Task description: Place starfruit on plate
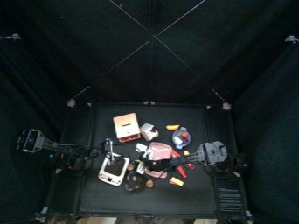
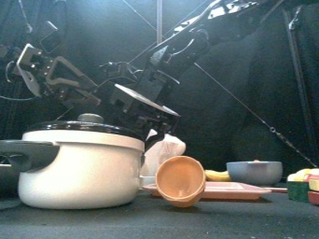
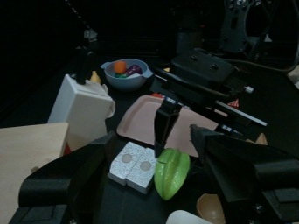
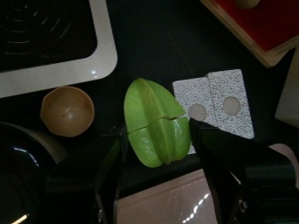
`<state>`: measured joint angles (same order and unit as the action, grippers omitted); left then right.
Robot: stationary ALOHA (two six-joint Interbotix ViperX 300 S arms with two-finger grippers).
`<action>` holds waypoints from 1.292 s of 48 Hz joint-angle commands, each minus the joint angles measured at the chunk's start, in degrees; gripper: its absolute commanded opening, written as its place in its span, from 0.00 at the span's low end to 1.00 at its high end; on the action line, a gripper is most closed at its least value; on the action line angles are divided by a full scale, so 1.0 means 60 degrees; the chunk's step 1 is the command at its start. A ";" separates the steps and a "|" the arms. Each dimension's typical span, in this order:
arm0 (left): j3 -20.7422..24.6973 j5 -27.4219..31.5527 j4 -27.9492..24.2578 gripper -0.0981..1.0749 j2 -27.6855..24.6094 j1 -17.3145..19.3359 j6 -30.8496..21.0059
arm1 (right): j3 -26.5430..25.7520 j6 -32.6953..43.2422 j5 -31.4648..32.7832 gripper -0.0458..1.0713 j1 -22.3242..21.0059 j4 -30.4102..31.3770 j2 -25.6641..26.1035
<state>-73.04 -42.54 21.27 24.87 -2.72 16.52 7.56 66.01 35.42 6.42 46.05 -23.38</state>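
Note:
The green starfruit (image 4: 158, 122) lies on the black table beside a white card (image 4: 222, 101). My right gripper (image 4: 158, 138) is open and straddles the fruit, one jaw close on each side. The pale pink plate (image 4: 176, 203) lies just beyond the fruit's end. In the left wrist view the starfruit (image 3: 172, 171) sits under the right gripper (image 3: 177, 144), in front of the plate (image 3: 142, 114). My left gripper (image 3: 152, 162) is open, holds nothing and hangs back at the table's left (image 1: 91, 164). The front view hides the fruit; the plate (image 2: 237, 192) shows low at the right.
A white pot with a black lid (image 2: 81, 166) fills the front left, with a small orange bowl (image 2: 181, 179) beside it. A grey bowl of fruit (image 3: 126, 72), a white carton (image 3: 79, 105), and a wooden box with a red front (image 4: 257, 26) crowd around.

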 commanded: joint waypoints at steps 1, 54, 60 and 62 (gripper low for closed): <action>0.0088 -0.0029 0.0000 0.93 0.0015 -0.0015 0.0015 | -0.0249 0.0015 0.0146 0.77 -0.0015 0.0044 0.0659; 0.0103 0.0366 -0.0029 0.93 0.0000 -0.0015 -0.0015 | 0.3457 0.0132 0.1011 0.76 0.0601 -0.1509 0.3223; 0.0103 0.0366 -0.0029 0.93 0.0000 -0.0015 -0.0015 | 0.3516 0.0132 0.0806 0.76 0.0586 -0.1509 0.3179; 0.0117 0.0366 -0.0029 0.93 0.0000 -0.0029 -0.0015 | 0.3530 0.0132 0.0791 0.76 0.0571 -0.1523 0.3179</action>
<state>-73.13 -40.08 21.27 24.79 -2.81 16.52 29.18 66.71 40.69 10.20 36.91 -6.42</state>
